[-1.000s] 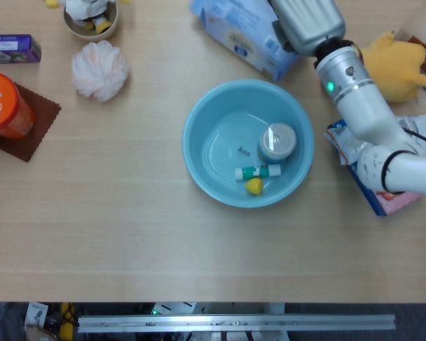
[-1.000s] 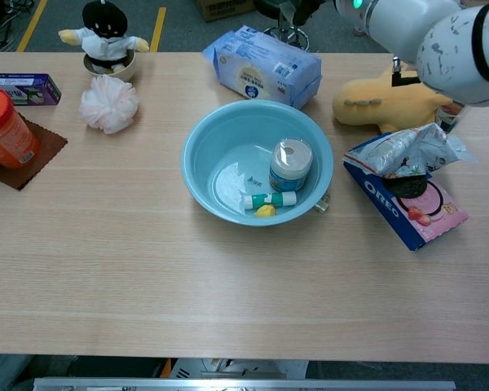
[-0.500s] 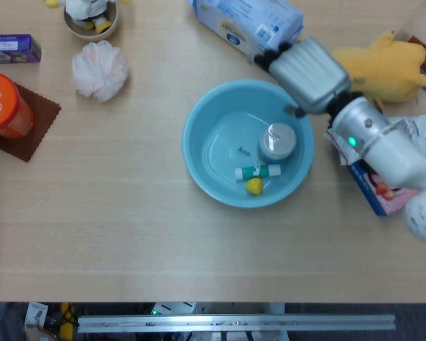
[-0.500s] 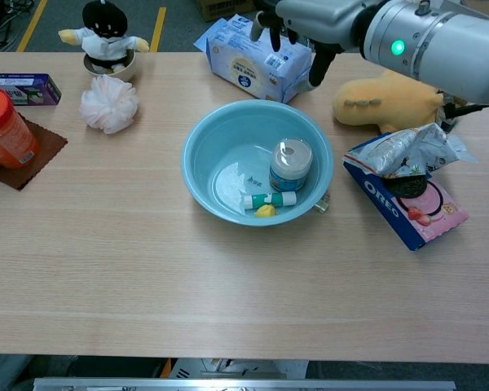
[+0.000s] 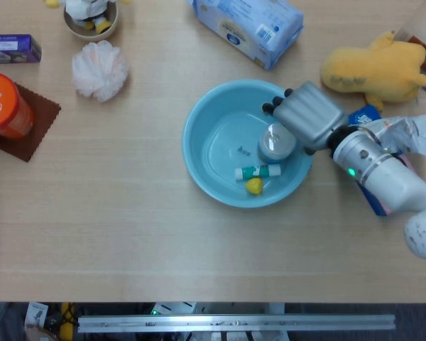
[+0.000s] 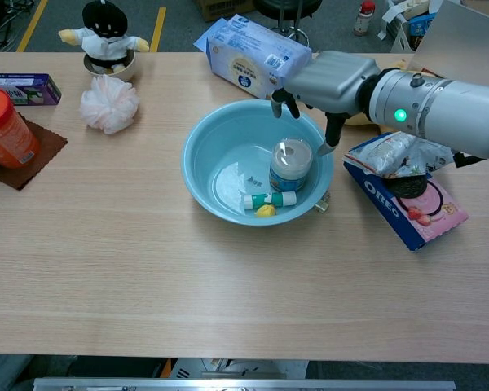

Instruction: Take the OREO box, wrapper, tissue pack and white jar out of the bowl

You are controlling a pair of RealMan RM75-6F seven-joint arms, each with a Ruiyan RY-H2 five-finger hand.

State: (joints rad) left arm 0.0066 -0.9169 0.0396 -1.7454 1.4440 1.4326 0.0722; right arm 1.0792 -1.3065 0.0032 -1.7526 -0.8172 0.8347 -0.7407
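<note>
The white jar (image 6: 291, 165) is standing upright inside the blue bowl (image 6: 208, 138), near its right wall — a stiff, smooth cylinder, probably light but slippery, best taken around its sides below the lid. The right hand (image 6: 322, 81) is hovering just above it, fingers (image 6: 276, 103) spread and holding nothing. The OREO box (image 6: 407, 205) and wrapper (image 6: 407, 152) are lying on the bench (image 6: 228, 285); the tissue pack (image 6: 248, 54) too.
</note>
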